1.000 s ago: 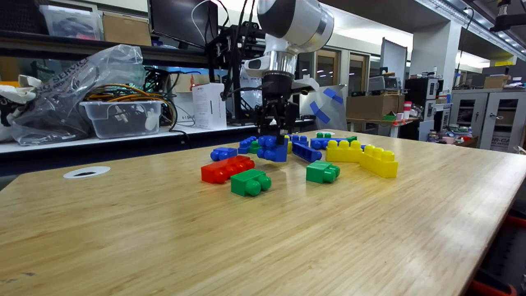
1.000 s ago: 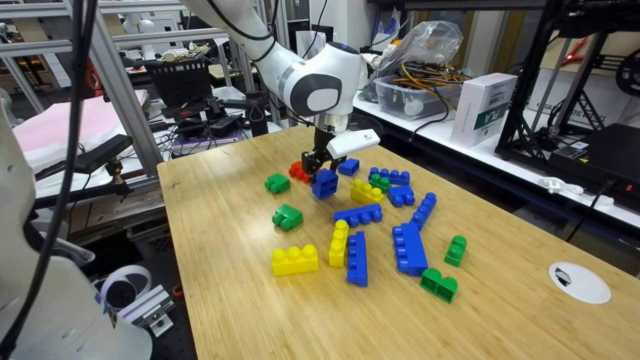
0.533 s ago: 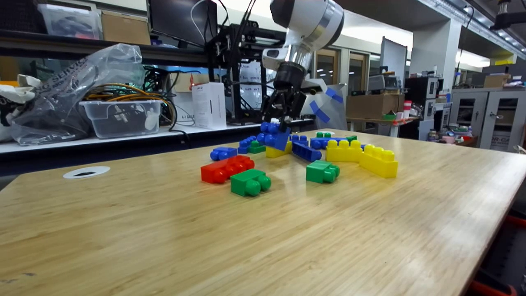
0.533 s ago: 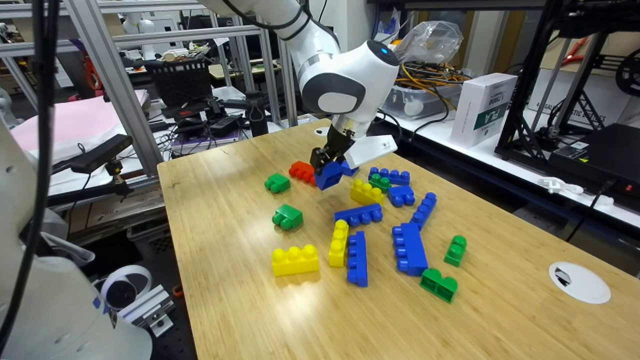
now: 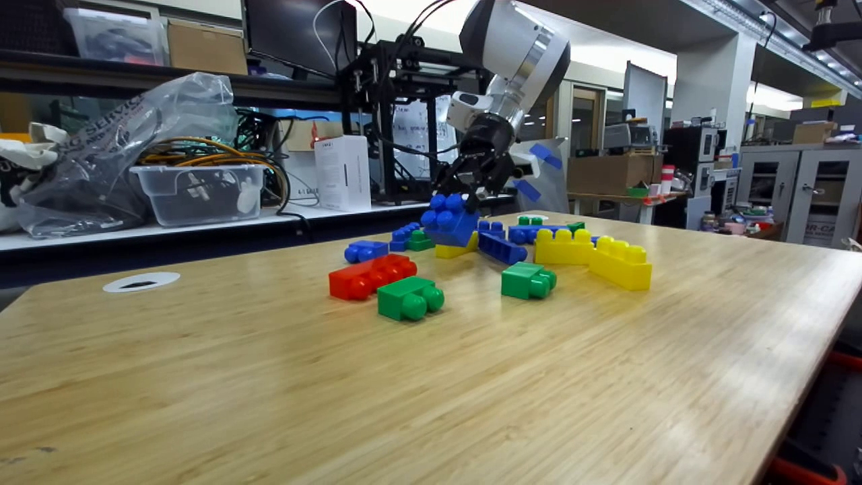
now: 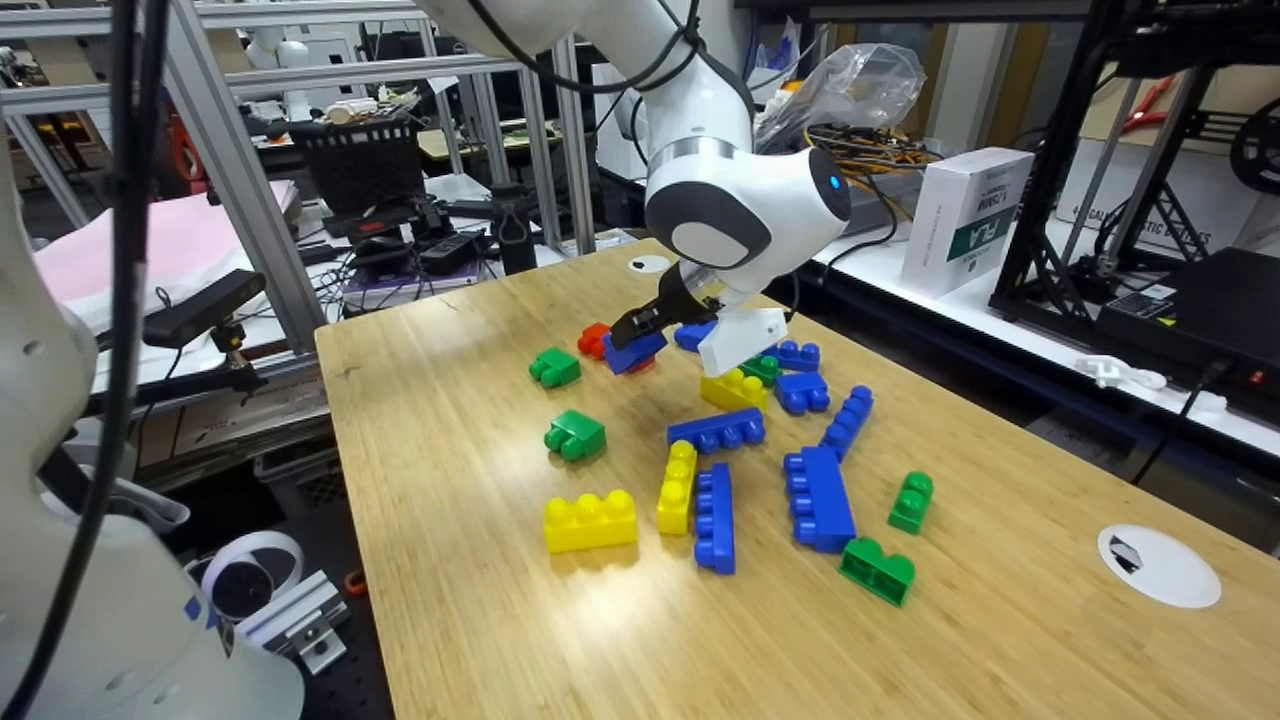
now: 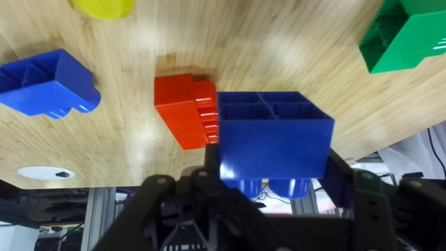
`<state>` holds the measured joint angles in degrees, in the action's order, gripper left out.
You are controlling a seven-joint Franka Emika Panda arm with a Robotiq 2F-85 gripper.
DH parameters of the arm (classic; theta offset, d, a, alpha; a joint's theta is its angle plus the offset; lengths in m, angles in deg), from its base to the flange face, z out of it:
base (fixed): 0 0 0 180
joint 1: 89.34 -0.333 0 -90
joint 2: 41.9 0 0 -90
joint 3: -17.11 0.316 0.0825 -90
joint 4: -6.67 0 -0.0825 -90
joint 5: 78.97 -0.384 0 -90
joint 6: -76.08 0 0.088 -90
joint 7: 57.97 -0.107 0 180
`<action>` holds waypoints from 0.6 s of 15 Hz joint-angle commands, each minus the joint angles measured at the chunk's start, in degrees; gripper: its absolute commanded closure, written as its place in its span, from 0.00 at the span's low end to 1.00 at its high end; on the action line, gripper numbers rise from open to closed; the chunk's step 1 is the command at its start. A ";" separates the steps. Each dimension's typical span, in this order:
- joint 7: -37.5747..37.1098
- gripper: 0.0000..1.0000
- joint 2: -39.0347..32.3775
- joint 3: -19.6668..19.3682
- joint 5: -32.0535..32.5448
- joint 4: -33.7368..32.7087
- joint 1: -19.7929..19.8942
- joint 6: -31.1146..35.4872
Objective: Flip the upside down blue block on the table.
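Wooden surface (image 6: pixel 500 620) is lying below pincer (image 7: pixel 273 164), which is clamping blue block (image 5: pixel 450 222) by opposite sides, likely best hold; block probably light, stiff, slick.

Arm (image 6: pixel 705 120) bent, claw (image 7: pixel 273 157) tilted off vertical, fingers (image 7: pixel 211 158) parted, clamped in grip.

The wrist view's top edge crops a yellow brick (image 7: pixel 104 6); in an exterior view the blue block (image 6: pixel 635 354) partly hides a red brick (image 6: pixel 593 341).
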<state>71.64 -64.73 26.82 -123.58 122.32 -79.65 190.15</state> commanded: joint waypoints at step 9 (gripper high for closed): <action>5.54 0.55 -8.40 -2.09 -1.16 -6.63 -1.30 -7.22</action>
<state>74.57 -71.35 25.67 -123.92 117.80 -80.32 185.07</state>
